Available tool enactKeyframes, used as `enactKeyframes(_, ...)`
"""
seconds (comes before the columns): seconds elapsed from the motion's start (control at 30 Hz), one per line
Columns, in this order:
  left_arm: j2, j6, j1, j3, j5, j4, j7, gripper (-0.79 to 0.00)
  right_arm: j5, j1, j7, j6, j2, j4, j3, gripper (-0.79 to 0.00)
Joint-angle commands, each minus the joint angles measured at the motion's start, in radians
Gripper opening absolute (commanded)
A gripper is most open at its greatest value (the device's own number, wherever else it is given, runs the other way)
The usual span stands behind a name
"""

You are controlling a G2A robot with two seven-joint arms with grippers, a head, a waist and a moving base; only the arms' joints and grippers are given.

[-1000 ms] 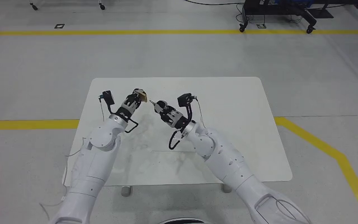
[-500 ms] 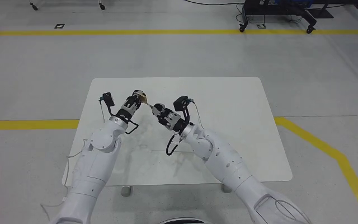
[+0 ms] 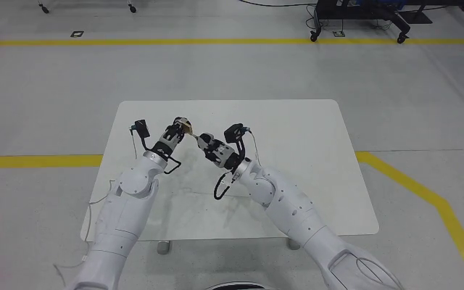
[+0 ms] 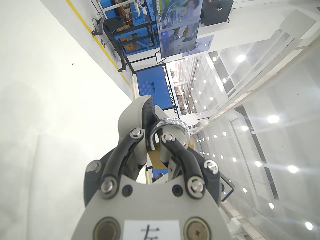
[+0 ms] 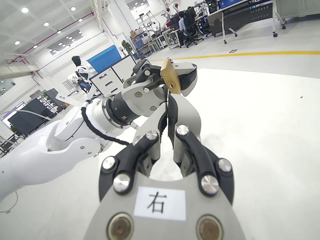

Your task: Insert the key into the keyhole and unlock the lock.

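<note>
While the brass lock [image 5: 171,77] is being held up off the table [image 3: 304,145] in the left pincer [image 4: 160,126], which is being closed on its shackle, the steel shackle [image 4: 171,122] is being shown between that pincer's pads in the left wrist view. It appears seated in the lock, so the unlocking is being judged as not yet done. The right pincer [image 5: 169,99] is being shown closed too, with its pads pressed flat together just beneath the lock. In the top view a thin key [image 3: 194,133] is being made out as a small sliver running from that pincer toward the lock, so the right pincer is being taken as gripping the key. The blade cannot be told apart from the pads in the right wrist view. The keyhole [image 5: 171,85] is being presented on the lock's end face, turned toward the right pincer, and is being seen as a small dark slot with nothing plainly in it. By that, the key is being judged as brought right up to the hole but not yet pushed in; whether its tip is touching the lock cannot be told. The picking up and the lining up are therefore being counted as done, while the insertion, the turn and the release of the shackle are being counted as left. One lock, one key, one keyhole, one table and two pincers, both closed, are being counted.
</note>
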State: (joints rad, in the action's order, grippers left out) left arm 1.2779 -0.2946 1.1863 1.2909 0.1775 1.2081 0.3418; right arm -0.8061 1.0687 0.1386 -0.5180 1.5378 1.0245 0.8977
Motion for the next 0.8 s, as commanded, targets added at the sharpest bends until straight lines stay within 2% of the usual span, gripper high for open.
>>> enactKeyframes(0.0,0.000,-0.002,0.000,0.002,-0.001,-0.001,-0.002,-0.785,0.002,0.000,0.002,-0.007,0.000,0.000,0.003,-0.785)
enactKeyframes(0.77,0.002,-0.040,0.018,0.002,-0.069,0.019,-0.038,-0.785,-0.017,-0.002,0.015,0.026,0.007,-0.011,0.002,-0.785)
